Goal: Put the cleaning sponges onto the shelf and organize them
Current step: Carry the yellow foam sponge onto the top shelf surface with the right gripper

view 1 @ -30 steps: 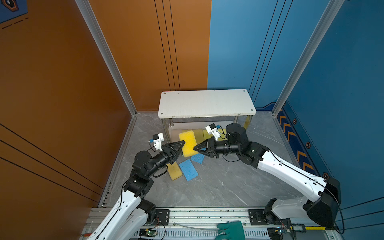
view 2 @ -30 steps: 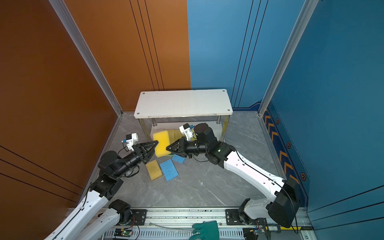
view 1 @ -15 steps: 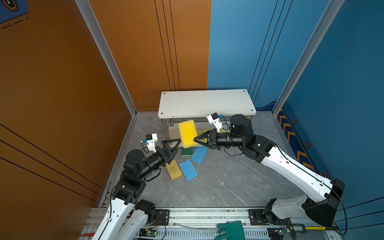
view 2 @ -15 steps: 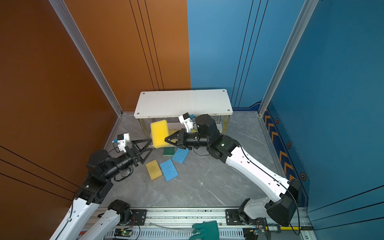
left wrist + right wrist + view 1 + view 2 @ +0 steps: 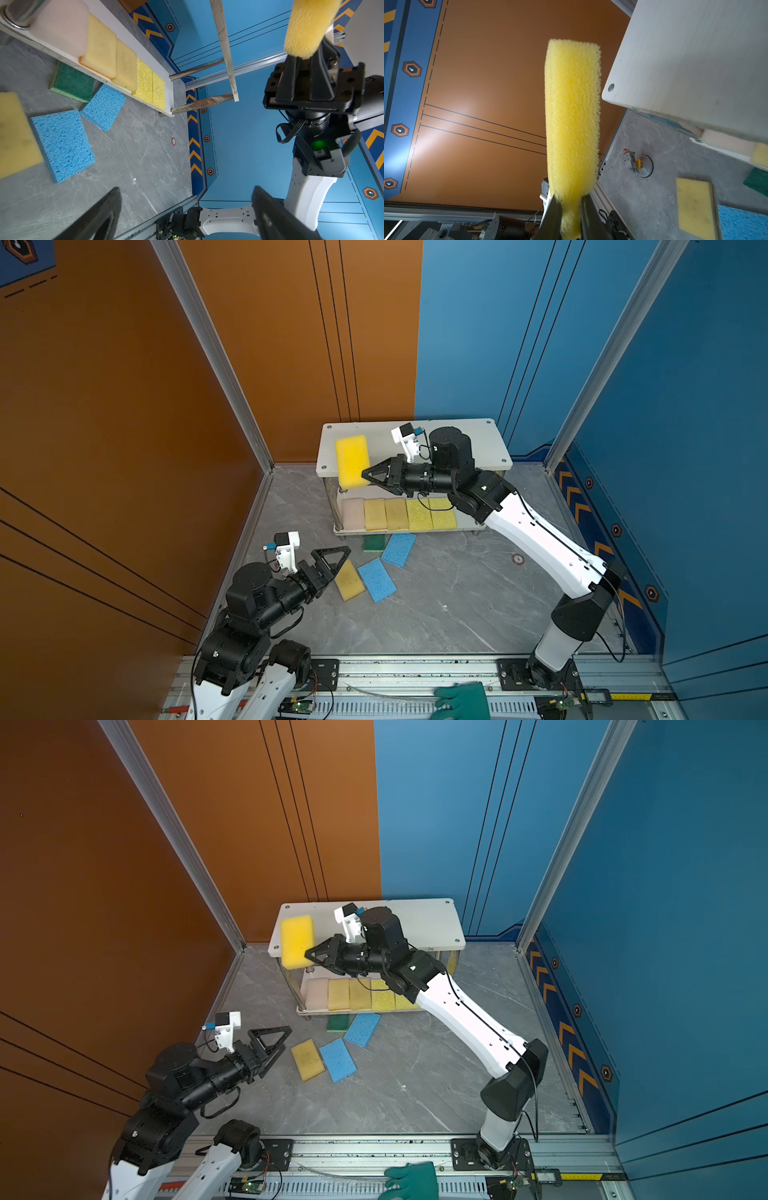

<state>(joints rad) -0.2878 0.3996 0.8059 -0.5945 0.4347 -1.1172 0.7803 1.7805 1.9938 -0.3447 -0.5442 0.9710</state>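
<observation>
My right gripper (image 5: 368, 477) (image 5: 569, 198) is shut on the end of a bright yellow sponge (image 5: 352, 460) (image 5: 572, 124). It holds the sponge on edge over the left end of the shelf's top board (image 5: 478, 443). The lower board (image 5: 399, 531) carries a row of one pink-beige sponge (image 5: 353, 513) and several yellow ones (image 5: 409, 513). On the floor in front lie a dark green sponge (image 5: 374, 542), two blue sponges (image 5: 399, 549) (image 5: 376, 580) and a yellow sponge (image 5: 349, 580). My left gripper (image 5: 338, 564) (image 5: 186, 189) is open and empty beside that floor sponge.
A teal-green glove (image 5: 461, 701) lies on the front rail. Orange wall panels close the left side and blue panels the right. Chrome posts (image 5: 195, 69) stand at the shelf's corners. A small round marker (image 5: 518, 559) sits on the grey floor.
The right gripper has lifted the yellow sponge from mid-air in front of the shelf up to the top board's left end. The left gripper let go of it, opened wide and drew back to the left front.
</observation>
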